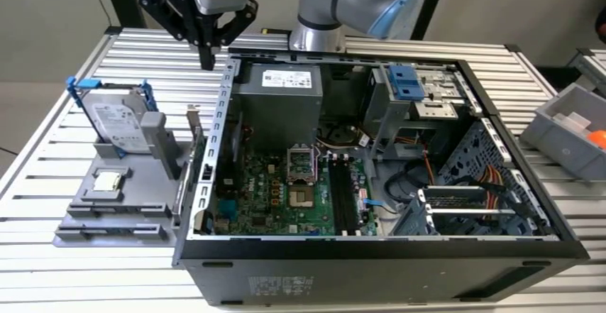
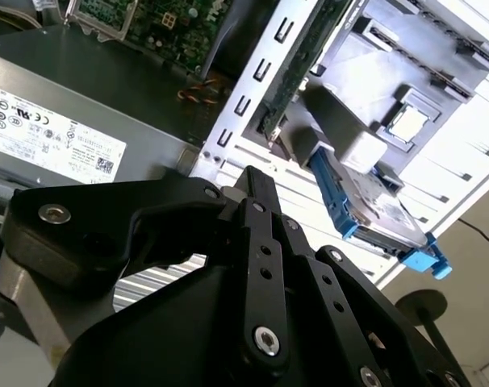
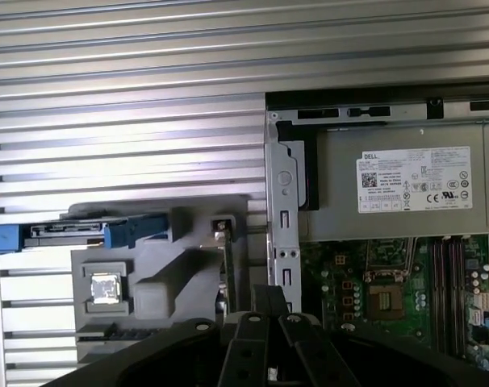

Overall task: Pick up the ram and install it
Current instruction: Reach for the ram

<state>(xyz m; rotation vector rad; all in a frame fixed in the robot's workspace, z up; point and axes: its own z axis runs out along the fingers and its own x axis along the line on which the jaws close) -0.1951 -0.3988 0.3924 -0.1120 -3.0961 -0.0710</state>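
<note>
Black fingers of the gripper (image 1: 206, 61) are hanging pressed together with nothing between them. They are hovering above the slatted metal table (image 1: 47, 164), just outside a far corner of the open computer case (image 1: 379, 249), toward the exterior view's left.

None of the pickup is showing as done. The ram (image 1: 196, 160) is standing on its long edge in the grey holder (image 1: 123, 210), in a low slot at its front, below the fingertips and apart from them. In the first wrist view it is showing edge-on as a thin line in that holder.

The hard drive (image 1: 118, 125) in its blue-handled frame and the small processor chip (image 1: 109, 180) are sitting in the same holder, on the side away from the case.

Inside the case, the dark memory slots (image 1: 339, 196) beside the processor socket are looking bare, as far as the exterior view is letting me judge. By my reading the task is standing at its very start, with the grasp, the carry and the seating in a slot all left to do.
</note>
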